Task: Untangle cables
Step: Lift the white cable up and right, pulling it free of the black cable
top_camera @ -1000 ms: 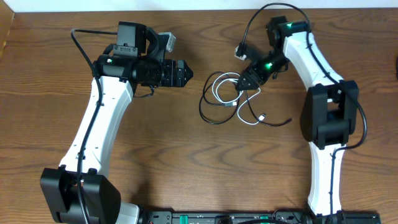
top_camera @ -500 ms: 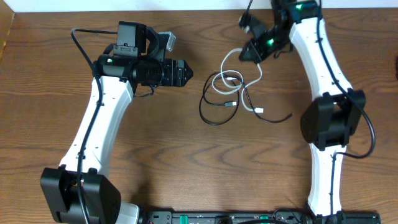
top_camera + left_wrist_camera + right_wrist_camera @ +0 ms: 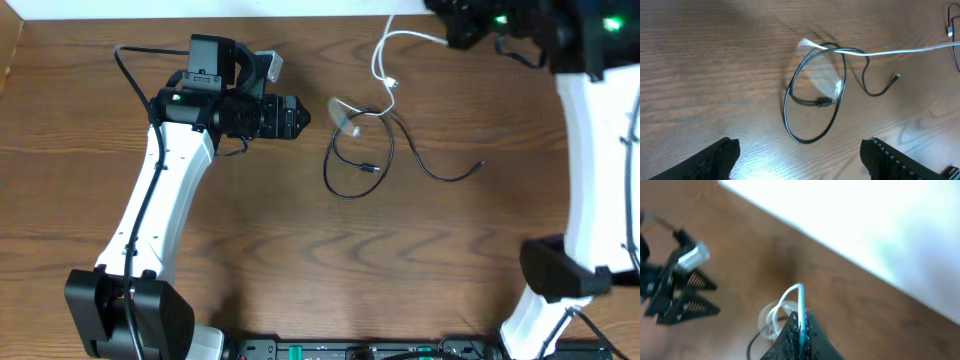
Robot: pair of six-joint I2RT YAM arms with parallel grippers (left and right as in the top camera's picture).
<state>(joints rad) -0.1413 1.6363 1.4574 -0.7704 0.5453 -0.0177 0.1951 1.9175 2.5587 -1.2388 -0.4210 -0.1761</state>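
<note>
Brown wood-grain table (image 3: 300,260), with a plain white strip (image 3: 200,8) running beyond its far edge, and a dark rail (image 3: 330,350) along the near edge between the arm bases. Count: two arms, two grippers, three cables, two black and one white. Left gripper (image 3: 306,118) is released, fingers spread wide with nothing between them, and sits just left of the cables without touching either. Right gripper (image 3: 455,25) is up at the far edge, clenched on the white cable (image 3: 380,62). That cable comes out of the closed fingertips (image 3: 797,330) and runs down toward table center. One black cable (image 3: 343,196) lies flat mid-table as one loop with a tail trailing right. The white cable crosses the top of the black loop, its low end blurred, so I cannot tell if they are hooked.
</note>
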